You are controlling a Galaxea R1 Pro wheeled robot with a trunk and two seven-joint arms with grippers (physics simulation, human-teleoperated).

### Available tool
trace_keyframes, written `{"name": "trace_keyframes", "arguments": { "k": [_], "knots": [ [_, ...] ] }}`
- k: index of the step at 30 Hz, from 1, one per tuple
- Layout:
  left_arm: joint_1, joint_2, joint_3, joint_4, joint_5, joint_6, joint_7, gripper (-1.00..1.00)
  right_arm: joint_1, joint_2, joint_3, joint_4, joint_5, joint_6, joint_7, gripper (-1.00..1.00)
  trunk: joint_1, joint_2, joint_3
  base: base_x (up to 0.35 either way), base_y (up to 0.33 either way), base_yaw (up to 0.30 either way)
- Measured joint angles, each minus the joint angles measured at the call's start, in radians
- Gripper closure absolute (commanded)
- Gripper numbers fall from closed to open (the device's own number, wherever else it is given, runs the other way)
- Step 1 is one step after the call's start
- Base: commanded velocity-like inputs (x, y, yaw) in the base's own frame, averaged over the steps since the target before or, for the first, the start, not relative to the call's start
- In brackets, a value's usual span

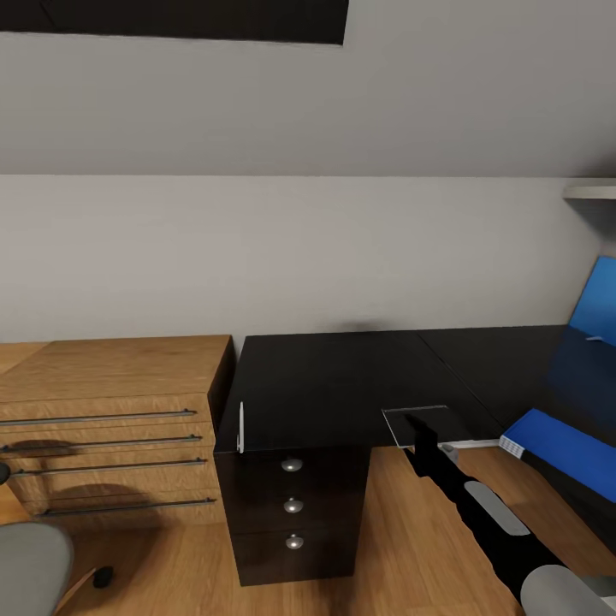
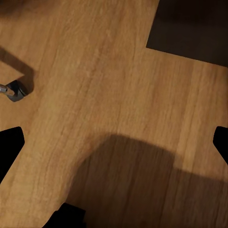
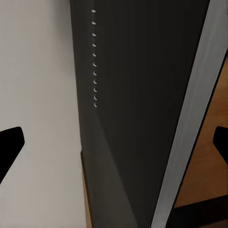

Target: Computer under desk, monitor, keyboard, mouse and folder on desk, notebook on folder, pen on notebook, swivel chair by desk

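Here, the black-topped desk (image 1: 342, 376) stands against a pale wall, its three-drawer unit (image 1: 293, 505) with silver knobs below the top's front edge. Left of the desk stands a light wooden chest of drawers (image 1: 111, 411). The right gripper (image 1: 425, 441) reaches to the desk's front edge, its jaws open wide at the thin dark grey notebook (image 1: 415, 422), which lies flat at that edge. Just right of the notebook on the desk lies the blue folder (image 1: 560, 441). Farther right, a blue-lit monitor (image 1: 596, 304) stands on the desk. The swivel chair's (image 1: 30, 560) grey seat is on the wooden floor (image 2: 109, 95), left of the drawers. The left gripper's (image 2: 114, 147) jaws are spread wide above the floor.
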Motion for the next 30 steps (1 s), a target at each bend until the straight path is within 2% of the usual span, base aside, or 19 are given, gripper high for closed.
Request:
{"name": "trace_keyframes", "arguments": {
  "k": [2, 3, 30],
  "knots": [
    [0.0, 0.0, 0.0, 0.0, 0.0, 0.0, 0.0, -1.0, 0.0, 0.0, 0.0, 0.0, 0.0, 0.0, 0.0, -1.0, 0.0, 0.0, 0.0, 0.0, 0.0, 0.0],
    [0.0, 0.0, 0.0, 0.0, 0.0, 0.0, 0.0, -1.0, 0.0, 0.0, 0.0, 0.0, 0.0, 0.0, 0.0, 1.0, 0.0, 0.0, 0.0, 0.0, 0.0, 0.0],
    [0.0, 0.0, 0.0, 0.0, 0.0, -0.007, -0.002, -1.0, 0.0, 0.0, 0.0, 0.0, 0.001, -0.002, 0.0, 1.0, 0.0, 0.0, 0.0, -0.015, 0.0, 0.0]
  ]
}}
